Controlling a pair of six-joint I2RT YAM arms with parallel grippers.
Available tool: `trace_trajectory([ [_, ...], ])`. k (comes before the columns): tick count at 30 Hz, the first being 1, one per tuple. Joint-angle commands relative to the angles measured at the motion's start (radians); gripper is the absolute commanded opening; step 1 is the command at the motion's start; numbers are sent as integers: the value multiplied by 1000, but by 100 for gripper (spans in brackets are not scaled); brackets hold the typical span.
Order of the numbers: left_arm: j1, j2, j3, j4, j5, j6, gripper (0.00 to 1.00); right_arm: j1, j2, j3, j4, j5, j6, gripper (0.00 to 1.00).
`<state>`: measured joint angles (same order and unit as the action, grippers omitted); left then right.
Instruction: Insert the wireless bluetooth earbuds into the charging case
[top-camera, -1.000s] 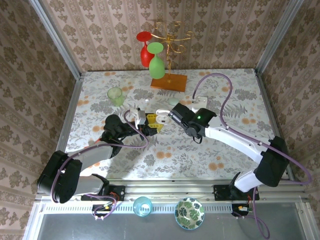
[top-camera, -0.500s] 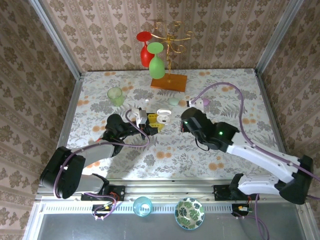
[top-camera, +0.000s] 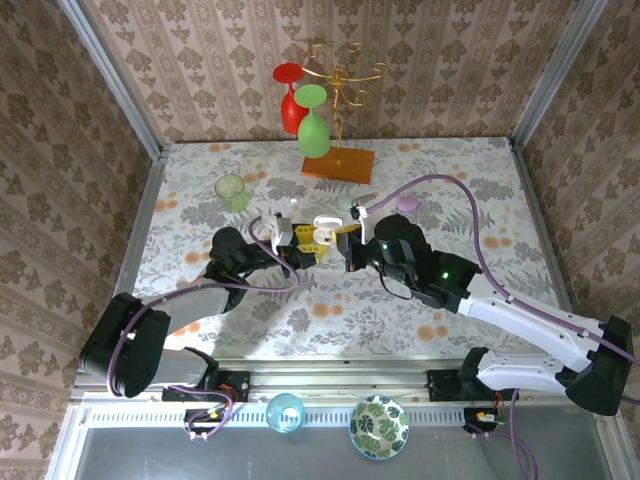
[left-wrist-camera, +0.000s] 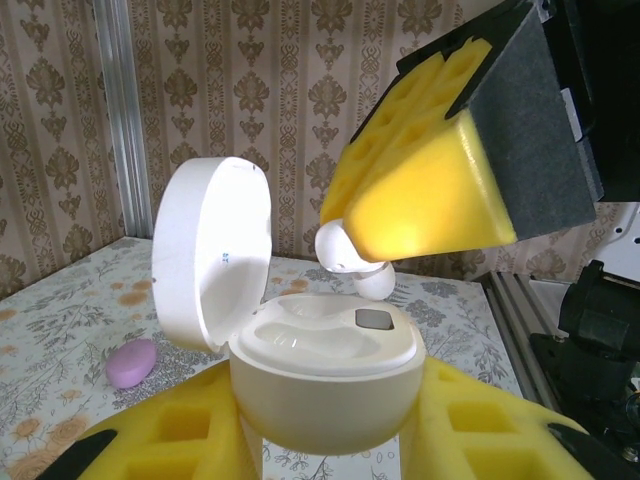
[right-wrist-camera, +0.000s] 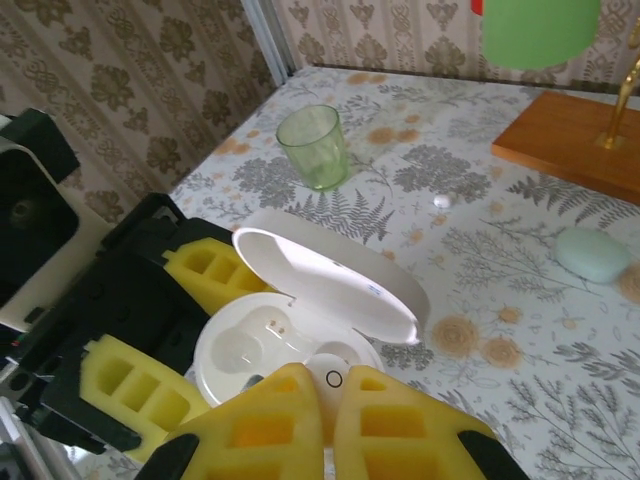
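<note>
We see the left pincer (top-camera: 308, 254) clenched on the open white case (left-wrist-camera: 325, 385), with its lid (left-wrist-camera: 208, 265) upright at the side. The right pincer (right-wrist-camera: 326, 425) grips one earbud (left-wrist-camera: 348, 258) between yellow pads, just over the case's sockets; we cannot tell if it touches. In the right wrist view those pads hide the near part of the case. Around on the bench (top-camera: 340, 315) are a green cup (top-camera: 231, 190), a tiny white bud (top-camera: 296, 200), a pale green pebble (top-camera: 346, 202) and a pink pebble (top-camera: 408, 203). A glass stand (top-camera: 338, 165) at the back has red and green glasses hanging. All sit apart from the case.
</note>
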<state>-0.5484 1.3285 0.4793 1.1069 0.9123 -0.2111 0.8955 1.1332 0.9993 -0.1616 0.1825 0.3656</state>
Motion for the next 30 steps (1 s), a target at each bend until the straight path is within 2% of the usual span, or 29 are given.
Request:
trace_trajectory([
  [1, 0, -9, 16, 38, 24, -20, 26, 2, -1, -11, 55, -37, -27, 3],
  [23, 2, -38, 22, 47, 28, -34, 26, -7, 10, -65, 45, 74, -22, 5],
  [30, 1, -37, 27, 45, 25, -34, 26, -18, 10, -68, 62, 1, -24, 7],
])
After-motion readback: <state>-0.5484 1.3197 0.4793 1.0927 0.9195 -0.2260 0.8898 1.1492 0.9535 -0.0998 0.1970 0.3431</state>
